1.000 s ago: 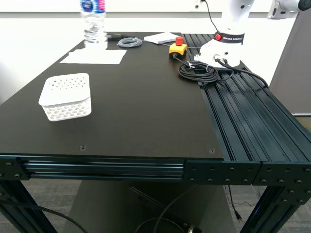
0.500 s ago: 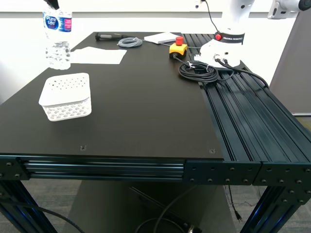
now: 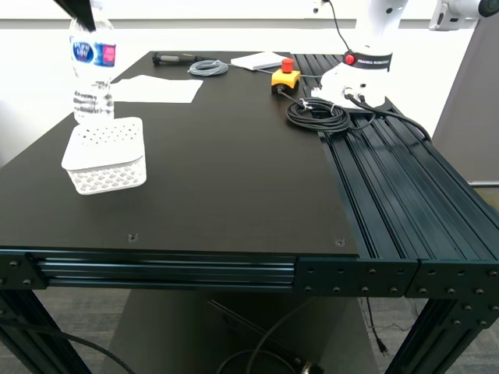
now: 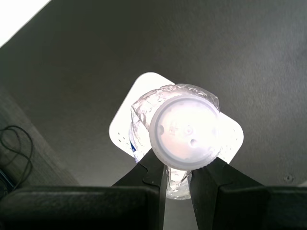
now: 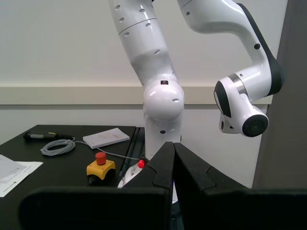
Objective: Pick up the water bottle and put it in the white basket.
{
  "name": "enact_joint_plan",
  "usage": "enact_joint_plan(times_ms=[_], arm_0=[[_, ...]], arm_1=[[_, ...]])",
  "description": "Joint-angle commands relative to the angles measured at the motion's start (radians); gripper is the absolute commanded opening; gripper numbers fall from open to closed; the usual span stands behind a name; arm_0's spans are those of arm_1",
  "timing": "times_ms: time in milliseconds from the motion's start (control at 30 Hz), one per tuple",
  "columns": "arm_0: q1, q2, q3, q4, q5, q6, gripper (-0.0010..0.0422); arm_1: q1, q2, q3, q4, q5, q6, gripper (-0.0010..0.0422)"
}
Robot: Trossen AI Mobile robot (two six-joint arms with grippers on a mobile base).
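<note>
Our first gripper point(image 4: 178, 167) is pinching the small clear plastic water bottle point(image 3: 93, 70) with a white cap, its two black fingers point(image 4: 148, 175) pressing the neck just under the cap. We are holding the bottle upright above the far edge of the small squarish white plastic basket point(image 3: 104, 154), which is resting on the black table point(image 3: 234, 171). Our second gripper point(image 5: 173, 165) is sitting pressed together, holding nothing. Its wrist view is showing a white robot arm point(image 5: 158, 91) and a yellow box with a red button point(image 5: 100, 166); the first wrist view is showing cap, basket and tabletop
</note>
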Motion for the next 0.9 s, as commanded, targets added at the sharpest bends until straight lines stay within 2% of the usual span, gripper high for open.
enact_joint_plan(times_ms=[33, 233, 300, 633, 733, 900], arm_0=[[0.0, 0.0, 0.002, 0.003, 0.001, 0.0, 0.0001], [0.0, 0.0, 0.002, 0.003, 0.001, 0.0, 0.0001], [0.0, 0.0, 0.002, 0.003, 0.001, 0.0, 0.0001], [0.0, 0.0, 0.002, 0.003, 0.001, 0.0, 0.0001], [0.0, 0.0, 0.002, 0.003, 0.001, 0.0, 0.0001], [0.0, 0.0, 0.002, 0.003, 0.001, 0.0, 0.0001]], arm_1=[[0.002, 0.0, -0.04, 0.027, 0.004, 0.006, 0.0], [0.004, 0.0, -0.074, 0.043, 0.017, 0.027, 0.0002], [0.005, 0.0, -0.074, 0.044, 0.018, 0.031, 0.0022], [0.007, 0.0, -0.074, 0.061, 0.011, 0.042, 0.0206], [0.009, 0.0, -0.074, 0.061, 0.009, 0.041, 0.0223], [0.01, 0.0, -0.073, 0.067, 0.01, 0.042, 0.0224]])
